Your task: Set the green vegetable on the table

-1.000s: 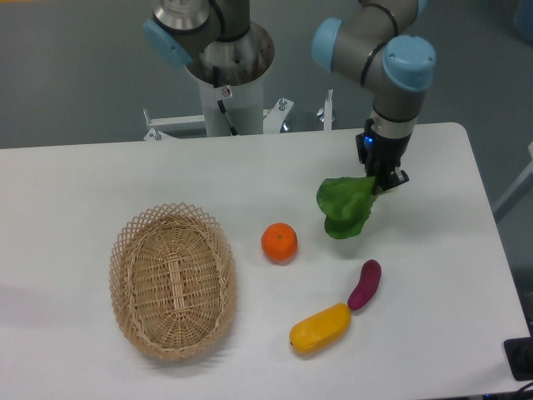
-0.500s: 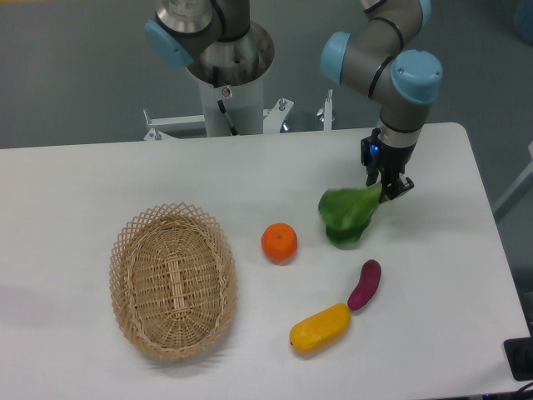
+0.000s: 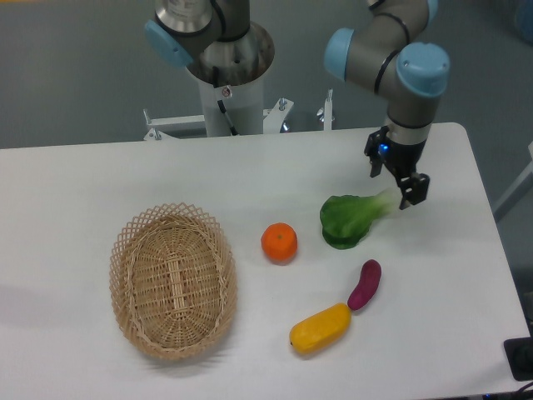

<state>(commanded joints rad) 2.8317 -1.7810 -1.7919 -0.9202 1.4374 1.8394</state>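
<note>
The green vegetable [image 3: 348, 220] lies flat on the white table [image 3: 250, 175], right of center, with its leaves toward the orange and its pale stalk end pointing right. My gripper [image 3: 397, 183] hangs over that stalk end. Its jaws stand apart, above the stalk, and do not seem to press it. The leaves rest on the tabletop.
An orange [image 3: 279, 242] sits left of the vegetable. A purple eggplant-like piece [image 3: 365, 284] and a yellow oblong fruit [image 3: 320, 327] lie in front of it. A woven wicker basket [image 3: 172, 279] stands at the front left. The robot's base column [image 3: 229, 83] is at the back.
The gripper moved slightly right, and the vegetable went from hanging to lying on the table. The jaws have opened above the stalk.
</note>
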